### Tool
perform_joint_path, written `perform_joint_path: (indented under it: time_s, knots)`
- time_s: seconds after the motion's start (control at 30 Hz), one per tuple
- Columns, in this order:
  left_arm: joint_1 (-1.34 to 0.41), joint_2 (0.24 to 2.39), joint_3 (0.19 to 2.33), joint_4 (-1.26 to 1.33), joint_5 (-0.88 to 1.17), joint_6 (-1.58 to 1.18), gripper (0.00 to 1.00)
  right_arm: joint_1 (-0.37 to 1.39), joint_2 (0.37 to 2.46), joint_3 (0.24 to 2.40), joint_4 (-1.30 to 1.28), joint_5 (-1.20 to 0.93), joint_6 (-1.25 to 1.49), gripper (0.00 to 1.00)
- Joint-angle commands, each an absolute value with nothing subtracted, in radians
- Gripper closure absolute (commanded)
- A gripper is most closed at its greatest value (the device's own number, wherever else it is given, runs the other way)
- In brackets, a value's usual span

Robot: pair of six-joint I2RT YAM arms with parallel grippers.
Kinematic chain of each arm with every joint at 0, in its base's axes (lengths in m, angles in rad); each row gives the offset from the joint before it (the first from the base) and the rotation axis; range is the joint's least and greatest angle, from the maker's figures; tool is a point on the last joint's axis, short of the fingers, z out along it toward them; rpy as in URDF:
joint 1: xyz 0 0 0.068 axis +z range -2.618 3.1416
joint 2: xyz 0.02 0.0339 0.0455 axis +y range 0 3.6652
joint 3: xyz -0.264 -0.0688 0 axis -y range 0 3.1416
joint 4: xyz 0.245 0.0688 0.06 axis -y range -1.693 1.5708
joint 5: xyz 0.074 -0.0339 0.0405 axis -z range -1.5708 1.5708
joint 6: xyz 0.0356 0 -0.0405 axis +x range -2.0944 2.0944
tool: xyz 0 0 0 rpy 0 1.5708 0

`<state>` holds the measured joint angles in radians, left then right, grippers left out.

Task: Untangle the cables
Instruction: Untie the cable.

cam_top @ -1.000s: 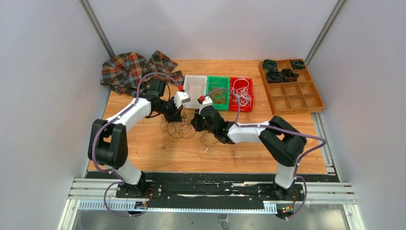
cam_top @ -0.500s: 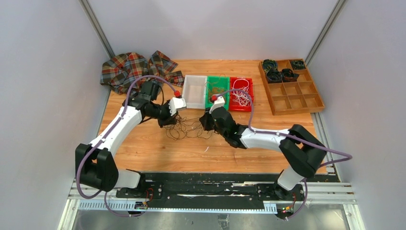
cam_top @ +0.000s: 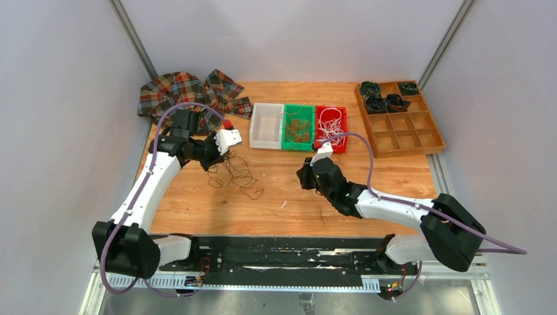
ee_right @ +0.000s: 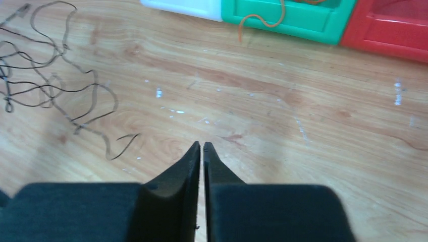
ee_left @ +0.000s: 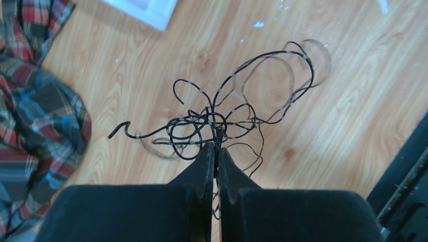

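A tangle of thin black cables (ee_left: 217,118) hangs from my left gripper (ee_left: 216,146), which is shut on a few strands at its tips. In the top view the tangle (cam_top: 233,172) trails on the wood below and right of the left gripper (cam_top: 217,157). My right gripper (ee_right: 202,144) is shut with nothing between its fingers, low over bare wood. It sits well right of the tangle (ee_right: 50,91), apart from it. In the top view the right gripper (cam_top: 305,177) is just in front of the bins. A copper-orange cable (ee_right: 262,22) droops over the green bin's edge.
A white bin (cam_top: 267,125), a green bin (cam_top: 289,139) with copper cables and a red bin (cam_top: 320,139) with white cables stand in a row at the back. A wooden compartment tray (cam_top: 404,131) with dark coiled rolls is at the back right. A plaid cloth (cam_top: 184,95) lies back left.
The two arms have drawn apart. The left gripper moved left, dragging the black tangle with it. The right gripper moved right and slightly to the front, leaving the tangle behind.
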<state>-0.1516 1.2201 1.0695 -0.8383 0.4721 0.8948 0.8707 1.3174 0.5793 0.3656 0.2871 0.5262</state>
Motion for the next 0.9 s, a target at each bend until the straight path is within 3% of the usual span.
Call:
perform_joint_path:
  time_s: [0.0, 0.03, 0.1, 0.3, 0.73, 0.87]
  knots:
    - [-0.146, 1.196, 1.131, -0.957, 0.682, 0.947, 0.99, 0.869, 1.287, 0.605, 0.418, 0.187, 0.482, 0.87]
    - [-0.149, 1.189, 1.128, -0.972, 0.721, 0.948, 1.0, 0.868, 1.293, 0.627, 0.461, 0.166, 0.468, 0.72]
    - [-0.16, 1.177, 1.125, -1.004, 0.768, 0.972, 1.0, 0.869, 1.32, 0.69, 0.505, 0.099, 0.455, 0.61]
    - [-0.174, 1.157, 1.112, -1.068, 0.821, 1.035, 1.0, 0.881, 1.462, 0.867, 0.653, -0.16, 0.51, 0.49]
    - [-0.196, 1.088, 1.081, -1.088, 0.825, 1.188, 1.0, 0.892, 1.71, 0.998, 0.855, -0.518, 0.746, 0.47]
    - [-0.199, 1.093, 1.079, -1.088, 0.811, 1.201, 1.0, 0.891, 1.74, 1.026, 0.833, -0.549, 0.771, 0.63]
